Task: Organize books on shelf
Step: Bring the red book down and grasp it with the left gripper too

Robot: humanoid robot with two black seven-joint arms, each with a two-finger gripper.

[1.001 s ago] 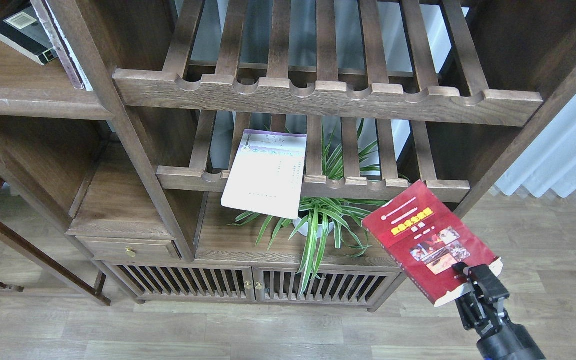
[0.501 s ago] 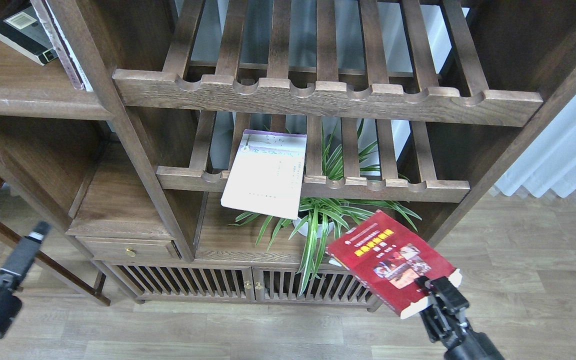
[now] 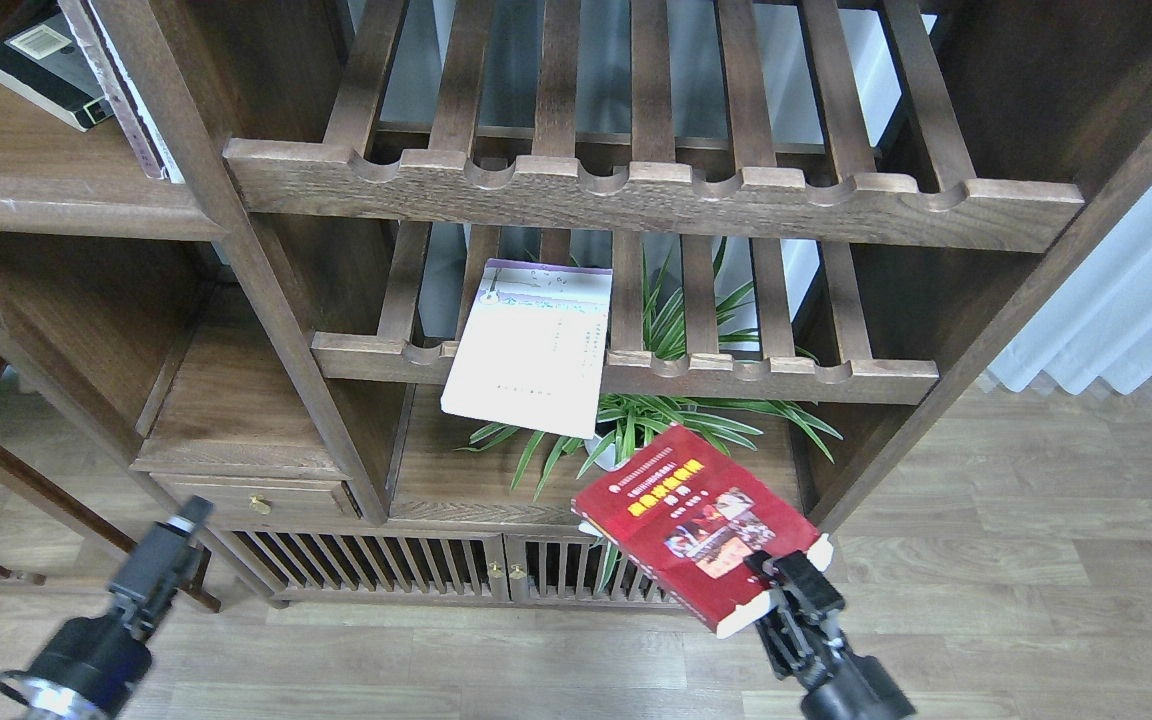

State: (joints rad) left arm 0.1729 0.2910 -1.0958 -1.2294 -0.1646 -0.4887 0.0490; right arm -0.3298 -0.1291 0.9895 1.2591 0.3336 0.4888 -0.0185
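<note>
Black-bordered book [image 3: 36, 62] lies far left on dark plank shelf [image 3: 66, 200]; label unreadable. Left tool [image 3: 186, 518] low at left, end-on; opening cannot be told. White-lavender book [image 3: 531, 345] overhangs slatted rack [image 3: 636, 370], print too small to read. Red book [image 3: 701, 520], yellow title illegible, clamped at near corner by right tool [image 3: 786, 580], before plant [image 3: 656, 430].

Glossy paper red book [image 3: 698, 520], matt dark wood shelf [image 3: 76, 205], grainy slatted racks [image 3: 651, 195].
</note>
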